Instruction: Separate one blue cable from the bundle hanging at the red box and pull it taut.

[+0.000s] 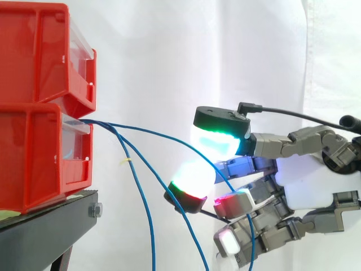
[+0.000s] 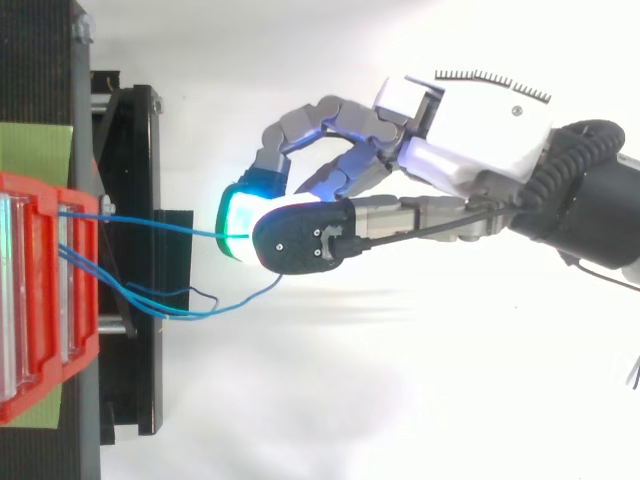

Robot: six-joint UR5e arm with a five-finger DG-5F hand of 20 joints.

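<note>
A: Thin blue cable [image 2: 150, 223] is laid lengthwise from red plastic bin [image 1: 34, 164] rightward to hand [image 2: 470, 125].
B: Fingers [image 1: 217, 141] clamped on it. Loose blue cables [image 2: 200, 316] hang beside the bin; open room rightward.

Place: robotics lab test station.
Backdrop: plain white curtain [image 1: 169, 51] closing off everything behind the work.
Fixture: stacked red bins [image 1: 34, 107] on a black stand [image 1: 45, 231] with a bolt head showing.
Machine: jointed grey-and-white robot hand [image 1: 310, 186]; its fingers [image 1: 217, 141] end in glowing pads.
Test piece: thin blue cables [image 1: 150, 226] trailing from the lower bin, one blue cable [image 2: 150, 224] pinched between the pads.
</note>
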